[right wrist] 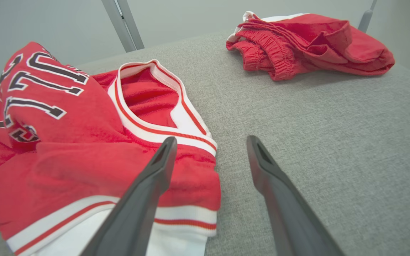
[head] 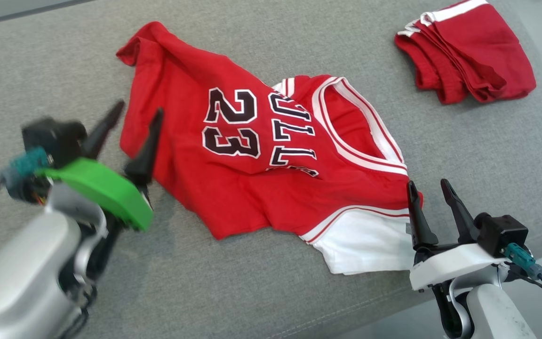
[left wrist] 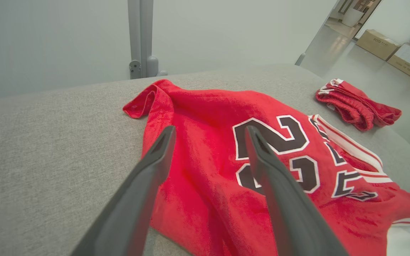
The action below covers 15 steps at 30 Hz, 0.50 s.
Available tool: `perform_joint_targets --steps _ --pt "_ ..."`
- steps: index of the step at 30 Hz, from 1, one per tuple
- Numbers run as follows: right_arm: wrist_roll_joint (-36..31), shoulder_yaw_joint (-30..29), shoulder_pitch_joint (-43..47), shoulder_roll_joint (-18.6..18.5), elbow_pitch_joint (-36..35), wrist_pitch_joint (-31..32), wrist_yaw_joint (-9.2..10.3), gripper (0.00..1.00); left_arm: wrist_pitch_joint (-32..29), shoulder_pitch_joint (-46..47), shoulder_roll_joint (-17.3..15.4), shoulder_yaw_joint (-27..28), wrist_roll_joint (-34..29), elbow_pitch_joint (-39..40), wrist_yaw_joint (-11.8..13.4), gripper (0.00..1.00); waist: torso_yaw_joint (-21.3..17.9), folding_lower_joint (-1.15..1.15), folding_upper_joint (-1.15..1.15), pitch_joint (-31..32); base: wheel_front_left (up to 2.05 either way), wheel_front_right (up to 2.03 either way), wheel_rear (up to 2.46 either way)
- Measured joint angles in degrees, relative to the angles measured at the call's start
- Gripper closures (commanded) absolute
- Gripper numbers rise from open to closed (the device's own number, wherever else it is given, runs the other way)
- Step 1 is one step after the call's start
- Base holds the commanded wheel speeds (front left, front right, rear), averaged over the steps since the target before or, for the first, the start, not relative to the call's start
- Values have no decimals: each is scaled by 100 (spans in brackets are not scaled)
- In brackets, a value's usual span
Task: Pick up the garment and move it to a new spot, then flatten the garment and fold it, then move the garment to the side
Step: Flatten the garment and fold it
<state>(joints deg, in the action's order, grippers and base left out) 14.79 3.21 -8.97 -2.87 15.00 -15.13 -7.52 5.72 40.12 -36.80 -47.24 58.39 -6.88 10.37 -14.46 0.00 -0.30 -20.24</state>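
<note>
Red sleeveless basketball jersey with a black 23 (head: 252, 155) lies rumpled on the grey fabric cushion (head: 299, 42). Left gripper (head: 140, 108) hangs spread wide and empty at one edge of the jersey, and right gripper (head: 427, 182) is the same at the opposite edge. Folded red shorts (head: 468, 52) sit well apart from it.

red jersey (head: 233, 202), red shorts (head: 468, 52), grey surface (head: 252, 292)

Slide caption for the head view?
Left end effector, right end effector, both open, flank crumpled red jersey on grey fabric.
</note>
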Motion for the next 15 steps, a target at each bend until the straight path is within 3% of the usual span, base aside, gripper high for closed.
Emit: perform_joint_targets --steps 5,8,15 --pt "-81 -31 70 2 -65 0 0 0 68 -884 -109 -291 -92 1057 643 0 171 0 0 146 0 0 0" --pt "-92 -33 115 2 -88 0 0 0 -15 -1396 -22 -544 -21 1423 858 0 228 0 0 200 0 0 0" --pt "-175 -41 151 1 -112 0 1 0 -459 -1750 219 -1170 -18 1120 950 0 304 0 0 141 0 0 0"
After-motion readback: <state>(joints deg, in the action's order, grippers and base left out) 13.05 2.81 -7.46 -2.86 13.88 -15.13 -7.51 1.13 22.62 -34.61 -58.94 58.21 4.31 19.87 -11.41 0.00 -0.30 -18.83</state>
